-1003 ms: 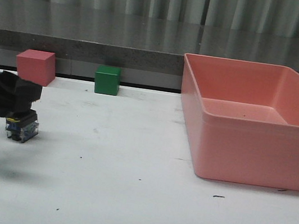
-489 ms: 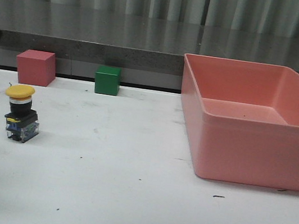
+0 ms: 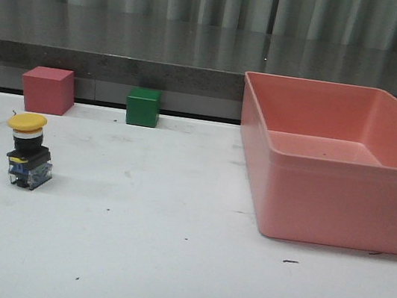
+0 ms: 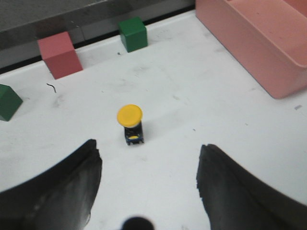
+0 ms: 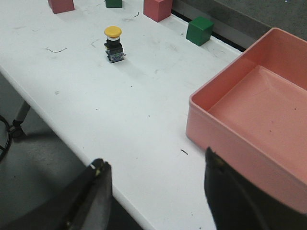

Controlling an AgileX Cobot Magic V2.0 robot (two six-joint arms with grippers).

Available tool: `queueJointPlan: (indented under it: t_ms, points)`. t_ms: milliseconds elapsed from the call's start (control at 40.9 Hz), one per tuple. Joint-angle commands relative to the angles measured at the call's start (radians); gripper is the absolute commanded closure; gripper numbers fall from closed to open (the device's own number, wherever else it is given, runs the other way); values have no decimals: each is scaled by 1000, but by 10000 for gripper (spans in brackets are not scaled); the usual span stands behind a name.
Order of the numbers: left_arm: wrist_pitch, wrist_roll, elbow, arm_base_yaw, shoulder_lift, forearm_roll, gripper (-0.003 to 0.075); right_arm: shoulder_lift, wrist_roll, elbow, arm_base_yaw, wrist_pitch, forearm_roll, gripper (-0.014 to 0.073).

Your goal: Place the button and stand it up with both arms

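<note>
The button [image 3: 29, 152] stands upright on the white table at the left, yellow cap on top, black-and-clear base on the surface. It also shows in the left wrist view [image 4: 130, 123] and in the right wrist view [image 5: 113, 44]. My left gripper [image 4: 148, 155] is open and empty, well back from the button and above the table. My right gripper [image 5: 158, 165] is open and empty, over the table's front edge beside the pink bin. Neither arm shows in the front view.
A large pink bin [image 3: 347, 163] fills the right side of the table. A pink cube [image 3: 48, 89] and a green cube [image 3: 143, 106] stand at the back edge. Another green cube [image 4: 8, 101] sits at the far left. A grey ledge runs behind.
My left gripper, which stood over the button's cap a second ago, has let go and drawn away out of the front view. The button stays upright where it stood.
</note>
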Motion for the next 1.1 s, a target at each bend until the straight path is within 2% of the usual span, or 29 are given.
queueJointPlan:
  t_ms: [0, 220, 465, 538, 636, 709, 783, 881, 954, 1003, 1076]
  points:
    - [31, -5, -65, -86, -36, -22, 292, 6, -7, -22, -1, -75, -11, 144]
    - [56, -5, -66, -205, -91, -62, 292, 6, -7, -22, -1, -75, -11, 144]
    - [52, -5, -66, -227, -91, -41, 294, 6, -7, -22, -1, -75, -11, 144]
    - [52, -5, -66, -227, -91, -31, 309, 6, -7, -22, -1, -74, -11, 144]
    - [52, -5, -66, -227, -91, -31, 377, 6, -7, -22, -1, -70, -11, 162]
    - [52, -5, -66, -227, -91, -31, 450, 6, -7, -22, -1, -69, -11, 234]
    - [52, -5, -66, -227, -91, -31, 528, 6, -7, -22, -1, -64, -11, 355]
    - [50, -5, -66, -227, -91, -31, 629, 6, -7, -22, -1, -54, -11, 559]
    - [50, -5, -66, -227, -91, -34, 696, 6, -7, -22, -1, -48, -11, 673]
    - [48, -5, -66, -227, -91, -35, 729, 6, -7, -22, -1, -45, -11, 715]
    - [44, -5, -66, -227, -91, -40, 740, 6, -7, -21, -1, -41, -11, 713]
